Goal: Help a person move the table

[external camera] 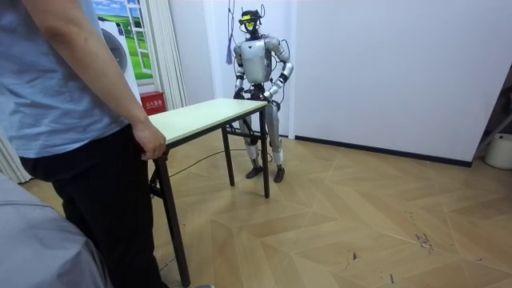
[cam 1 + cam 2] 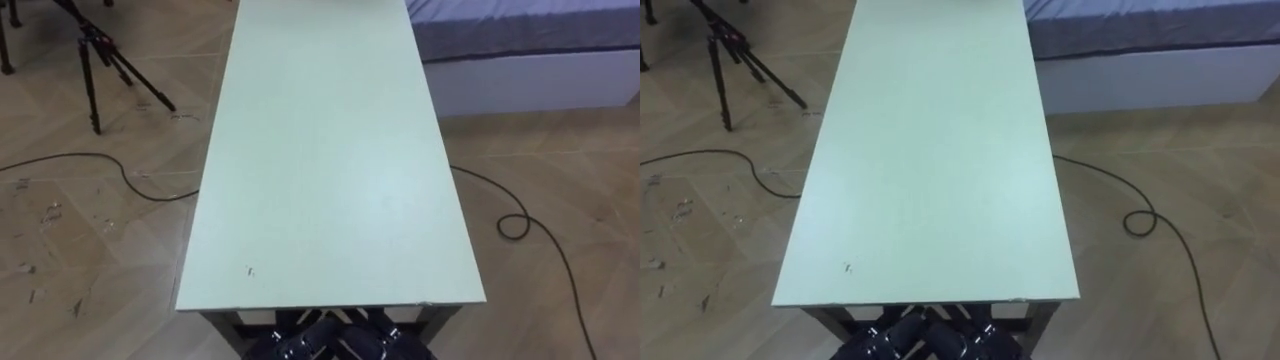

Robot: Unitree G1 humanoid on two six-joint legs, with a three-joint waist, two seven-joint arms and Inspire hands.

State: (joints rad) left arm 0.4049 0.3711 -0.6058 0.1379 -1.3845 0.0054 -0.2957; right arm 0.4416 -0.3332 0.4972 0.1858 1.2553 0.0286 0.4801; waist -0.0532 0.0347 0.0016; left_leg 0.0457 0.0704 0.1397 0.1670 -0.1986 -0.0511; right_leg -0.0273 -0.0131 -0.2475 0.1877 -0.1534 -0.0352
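1. Two robot hands lie under the table's near short edge. The left hand (image 2: 292, 347) and the right hand (image 2: 368, 346) sit side by side near the edge's middle. Both are partly hidden by the top, so it cannot be told whether either one grips.
2. One table (image 2: 330, 160), pale green top on dark legs, runs lengthwise away from the robot.
3. Left of the table, one black tripod (image 2: 100, 55) stands on the wooden floor (image 2: 80, 250).
4. Right of the table, one bed (image 2: 520, 30) with a grey-blue cover sits near the far corner.
5. In the room view, the robot stands upright at one short end. One person (image 1: 64, 96) stands at the opposite end, with one hand (image 1: 150, 142) on the table's edge.
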